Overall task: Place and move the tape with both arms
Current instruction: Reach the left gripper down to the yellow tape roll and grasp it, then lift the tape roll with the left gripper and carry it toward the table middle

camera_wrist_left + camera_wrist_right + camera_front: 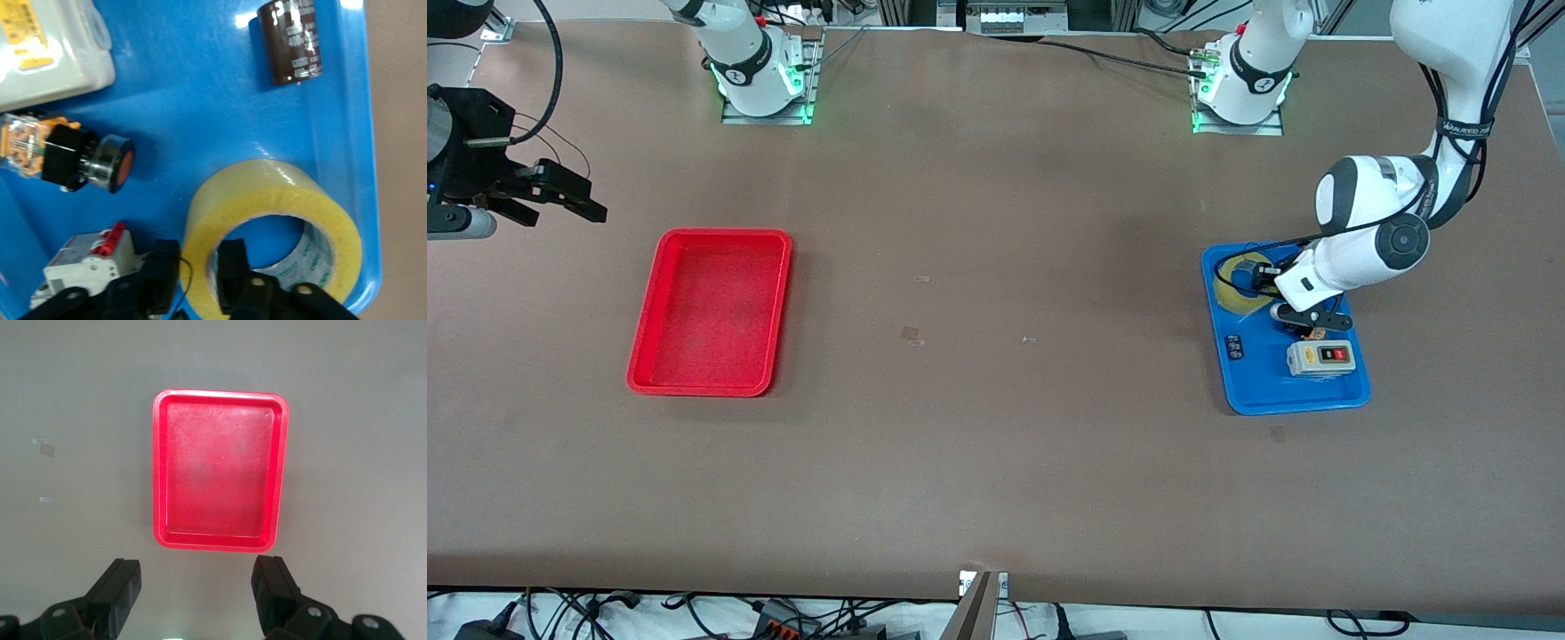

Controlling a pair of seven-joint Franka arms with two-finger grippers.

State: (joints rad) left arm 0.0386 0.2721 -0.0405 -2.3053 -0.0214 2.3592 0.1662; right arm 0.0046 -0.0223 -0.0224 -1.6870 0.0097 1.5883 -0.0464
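Your left gripper (198, 280) is down in the blue tray (1249, 391), jaws drawn narrow on the wall of the tape (280, 200), one finger inside the hollow core and one outside. The tape lies flat in the blue tray's corner farthest from the front camera. The bite looks thin and off to one edge, so the roll may swing or slip once you lift. Just beside the tape sit a white breaker (83, 263), an orange push button (107, 163) and a dark capacitor (291, 41); a tilted roll could drag them. Your right gripper (197, 590) waits with jaws wide, over the worktop near the red tray (220, 470).
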